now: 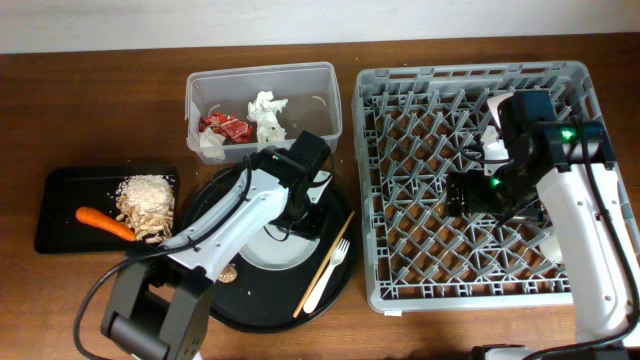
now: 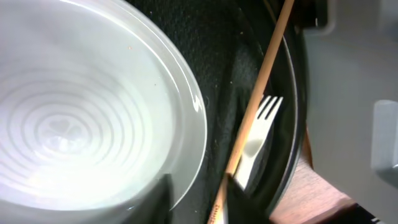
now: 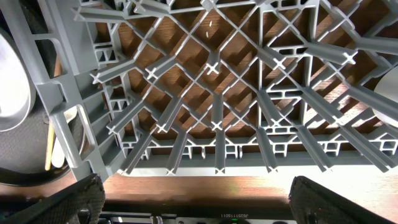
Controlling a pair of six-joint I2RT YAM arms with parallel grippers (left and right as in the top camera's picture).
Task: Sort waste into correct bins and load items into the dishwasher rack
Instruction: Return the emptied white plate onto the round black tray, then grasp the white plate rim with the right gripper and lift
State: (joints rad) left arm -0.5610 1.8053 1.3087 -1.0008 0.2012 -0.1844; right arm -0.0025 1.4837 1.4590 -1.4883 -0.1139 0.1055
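Observation:
The white plate [image 1: 270, 245] lies on the round black tray [image 1: 250, 305], with the white fork [image 1: 328, 272] and the wooden chopstick [image 1: 325, 265] to its right. My left gripper [image 1: 300, 205] is open low over the plate's right rim [image 2: 186, 112]. One finger is over the plate and the other is by the chopstick [image 2: 264, 74] and fork [image 2: 258, 140]. My right gripper [image 1: 468, 192] is open and empty above the grey dishwasher rack [image 1: 400, 260], whose lattice [image 3: 211, 93] fills its view. The clear tub [image 1: 330, 100] holds tissues [image 1: 267, 112] and a red wrapper [image 1: 225, 126]. The shallow black tray [image 1: 60, 215] holds food scraps [image 1: 145, 200] and a carrot [image 1: 105, 224].
A white item [image 1: 490, 140] sits in the rack behind my right arm, and another white item [image 1: 553, 243] sits near the rack's right side. A few beige crumbs [image 1: 228, 272] lie on the round tray. The plate [image 3: 12, 81] shows at the left of the right wrist view.

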